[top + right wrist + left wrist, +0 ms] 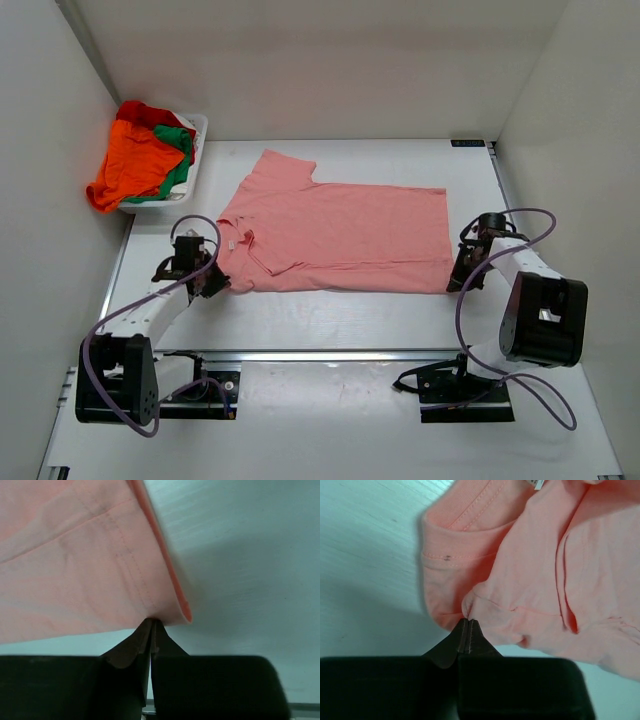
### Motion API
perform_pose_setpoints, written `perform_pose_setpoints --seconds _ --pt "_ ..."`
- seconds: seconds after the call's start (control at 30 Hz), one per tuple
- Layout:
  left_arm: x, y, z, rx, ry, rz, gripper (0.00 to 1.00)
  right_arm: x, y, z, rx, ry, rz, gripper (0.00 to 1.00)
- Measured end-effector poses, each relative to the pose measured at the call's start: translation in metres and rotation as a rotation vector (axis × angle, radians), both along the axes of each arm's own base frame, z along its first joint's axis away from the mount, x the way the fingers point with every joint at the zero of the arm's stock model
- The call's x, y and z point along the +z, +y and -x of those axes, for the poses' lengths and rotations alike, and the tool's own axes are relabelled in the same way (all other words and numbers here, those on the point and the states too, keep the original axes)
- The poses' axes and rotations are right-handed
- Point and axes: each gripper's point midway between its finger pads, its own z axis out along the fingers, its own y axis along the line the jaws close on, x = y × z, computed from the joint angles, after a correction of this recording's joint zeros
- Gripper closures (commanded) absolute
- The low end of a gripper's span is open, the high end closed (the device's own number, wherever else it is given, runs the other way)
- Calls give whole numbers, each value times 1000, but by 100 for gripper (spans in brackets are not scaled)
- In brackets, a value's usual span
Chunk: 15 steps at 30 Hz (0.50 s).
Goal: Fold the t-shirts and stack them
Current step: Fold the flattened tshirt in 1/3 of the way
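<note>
Lying flat, salmon t-shirt (340, 235), left end effector (217, 285) and right end effector (459, 282) pinching edges

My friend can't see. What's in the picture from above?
A pink t-shirt lies spread on a white table, the left gripper and right gripper pinching its near corners. A basket at the back left holds orange, green and red shirts.

Cut off: salmon pink t-shirt (545, 580), past the frame ahead and right of the left gripper (468, 622), and ahead and left of the right gripper (151, 622); collar tag (536, 484), unreadable. Hidden: pinched cloth edge inside both pincers; red t-shirt (142, 111) and green t-shirt (178, 137), mostly under the orange t-shirt (135, 160), far beyond the left gripper.
</note>
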Motion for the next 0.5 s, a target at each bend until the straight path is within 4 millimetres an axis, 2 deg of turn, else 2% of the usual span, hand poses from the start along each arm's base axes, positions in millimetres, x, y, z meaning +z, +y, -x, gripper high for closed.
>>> perform_pose_setpoints --seconds 0.17,0.33,0.5 --pt "-1 7 -1 -10 11 -28 100 -7 -10 7 -8 44 27 100" --pt "5 11 -3 -39 5 -57 100 -9 -33 17 -48 74 75 100" --pt "1 18 4 -59 35 -100 100 -8 -54 23 -79 101 122 100"
